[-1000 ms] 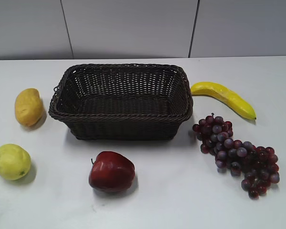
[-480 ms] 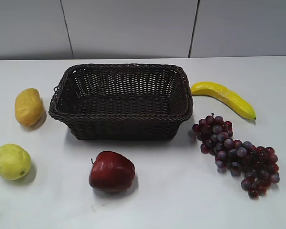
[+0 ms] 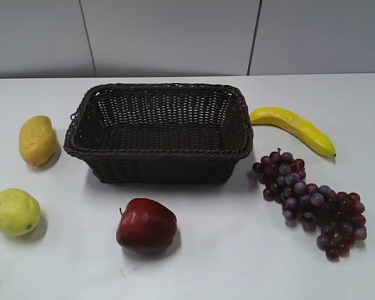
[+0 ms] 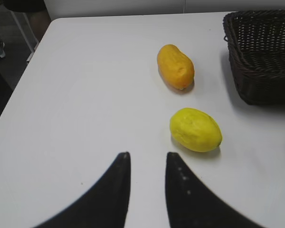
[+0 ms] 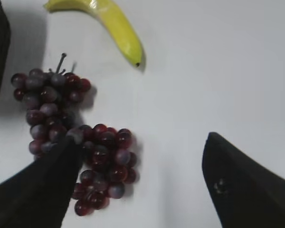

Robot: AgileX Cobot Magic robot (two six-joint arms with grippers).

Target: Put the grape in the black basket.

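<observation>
Grape: lies on the table toward its right edge, just beside the basket's right end, stem end nearest the basket; not yet lifted.
Basket: sits mid-table, toward the far edge, nothing in it that we can see.
Right gripper: wide open, holding nothing; in the wrist view its left finger overlaps the bunch's lower lobe, the right finger well off to the side.
Left gripper: narrowly parted, holding nothing, near the left edge by the lemon and mango.
Step, as we judge it: lining up on the bunch.
How we'd do it: shift left so both fingers straddle the thick middle, descend, close gently across the narrow width.
Risk: clipping loose grapes; banana near the far side.
</observation>
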